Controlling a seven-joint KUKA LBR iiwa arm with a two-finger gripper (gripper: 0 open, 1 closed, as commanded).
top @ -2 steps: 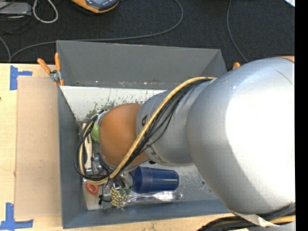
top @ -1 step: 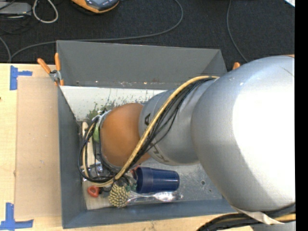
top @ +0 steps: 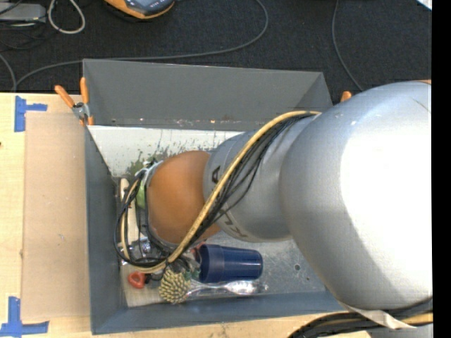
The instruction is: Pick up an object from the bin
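Observation:
A silvery part of my gripper [top: 145, 247] pokes out under the orange cover, low in the bin's left half. Just right of it a dark blue cup [top: 230, 263] lies on its side by the front wall. In front of the cup lies a brush with a tan bristle head [top: 173, 286] and a clear handle. A small red piece [top: 135, 279] sits at the front left corner, close below the gripper. What lies straight beneath the gripper is hidden.
The arm with its orange cover and cables hides the bin's middle and right. A green thing [top: 141, 191] and a pale strip [top: 125, 190] peek out by the left wall. The back wall slopes up steeply.

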